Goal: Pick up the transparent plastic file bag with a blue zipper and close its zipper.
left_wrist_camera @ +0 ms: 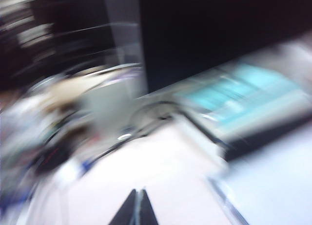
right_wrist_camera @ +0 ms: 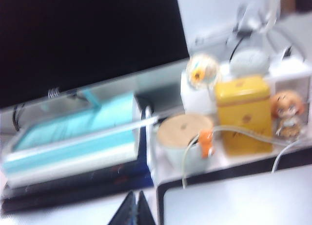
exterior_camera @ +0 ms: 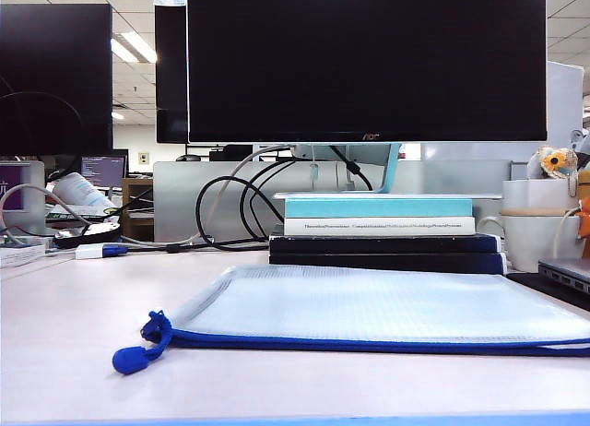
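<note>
surface: my white desk (exterior_camera: pixel 64 334) | on it: file bag (exterior_camera: pixel 387 306), stacked books (exterior_camera: pixel 383 251) behind, mug (exterior_camera: pixel 535 237), cables (exterior_camera: pixel 230 214)

File bag (exterior_camera: pixel 387 311) flat on table (exterior_camera: pixel 55 334), zipper (exterior_camera: pixel 369 343) along near edge, pull (exterior_camera: pixel 134 357) at left end. Books (exterior_camera: pixel 383 232) stacked behind bag; monitor (exterior_camera: pixel 364 62) behind books. Mug (exterior_camera: pixel 535 237) right of books.

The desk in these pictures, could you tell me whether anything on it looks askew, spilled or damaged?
Nothing stands out. The file bag lies flat on the table, its zipper along the near edge, in front of a neat stack of books. The left gripper and right gripper are shut and hold nothing.
</note>
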Available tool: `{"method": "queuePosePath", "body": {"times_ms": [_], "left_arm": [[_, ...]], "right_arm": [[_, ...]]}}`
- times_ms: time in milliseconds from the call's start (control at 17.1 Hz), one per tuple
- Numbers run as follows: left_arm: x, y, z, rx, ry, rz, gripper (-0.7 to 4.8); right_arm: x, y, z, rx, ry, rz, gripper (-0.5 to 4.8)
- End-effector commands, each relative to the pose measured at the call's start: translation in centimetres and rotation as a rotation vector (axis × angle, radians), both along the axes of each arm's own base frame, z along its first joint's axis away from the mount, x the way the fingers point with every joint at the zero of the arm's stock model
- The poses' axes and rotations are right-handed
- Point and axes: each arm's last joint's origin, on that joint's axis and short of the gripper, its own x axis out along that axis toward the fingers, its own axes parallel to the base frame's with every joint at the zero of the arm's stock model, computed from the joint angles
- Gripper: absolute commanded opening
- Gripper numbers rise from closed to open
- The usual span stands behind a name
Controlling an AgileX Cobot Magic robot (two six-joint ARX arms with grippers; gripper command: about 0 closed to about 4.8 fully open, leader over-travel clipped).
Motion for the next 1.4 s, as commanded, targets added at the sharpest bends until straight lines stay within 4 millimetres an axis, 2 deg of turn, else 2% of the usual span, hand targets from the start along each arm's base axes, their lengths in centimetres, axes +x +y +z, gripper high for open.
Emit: {"method": "queuePosePath", "body": {"times_ms": [58,234,292,409,468,584,760,877,935,994,1052,1111,1286,1344,1403], "left_arm": [[2.3,-0.7,1.2,0.209,-0.040,-0.209,-0.05],[4.7,-1.0,0.3,0.269,0.037,-0.230,-0.05],[5.4,-1.0,-0.2,0.268,0.080,-0.232,-0.05],[6.2,-1.0,-0.9,0.272,0.131,-0.198,-0.05],[6.6,-1.0,-1.3,0.279,0.162,-0.163,-0.04],[6.8,-0.9,-1.5,0.270,0.192,-0.110,-0.04],[6.8,-0.9,-1.5,0.276,0.185,-0.124,-0.04],[6.7,-0.9,-1.5,0.270,0.217,-0.152,-0.05],[6.5,-1.0,-1.5,0.261,0.239,-0.186,-0.05],[6.3,-1.0,-1.6,0.262,0.280,-0.201,-0.05],[5.9,-1.0,-1.9,0.283,0.371,-0.211,0.05],[5.9,-1.0,-1.9,0.283,0.368,-0.208,1.30],[5.9,-1.0,-1.8,0.282,0.360,-0.206,1.30],[5.9,-1.0,-1.8,0.282,0.361,-0.206,1.30],[5.9,-1.0,-1.8,0.281,0.362,-0.206,1.30]], "right_arm": [[1.6,0.6,1.7,-0.006,0.064,0.141,-0.03],[3.8,1.6,3.2,0.004,0.143,0.443,-0.03],[5.1,2.2,3.5,0.024,0.195,0.604,-0.03],[6.6,3.1,3.7,0.046,0.260,0.730,-0.03],[7.8,4.1,3.7,0.052,0.311,0.784,-0.03],[9.7,7.6,3.5,0.035,0.402,0.925,-0.03],[11.3,14.1,2.0,-0.017,0.543,1.126,-0.03],[12.4,17.8,0.8,-0.096,0.640,1.118,0.02],[12.7,18.7,0.5,-0.119,0.663,1.133,0.27],[13.1,19.5,0.1,-0.128,0.714,1.142,0.77],[12.6,21.8,-1.4,-0.173,0.835,1.190,1.20],[11.3,23.4,-1.9,-0.253,0.835,1.156,1.21],[11.1,24.5,-2.8,-0.277,0.853,1.162,1.21],[12.0,26.2,-4.2,-0.295,0.892,1.165,1.22],[12.3,26.7,-4.5,-0.297,0.901,1.166,1.22]]}}
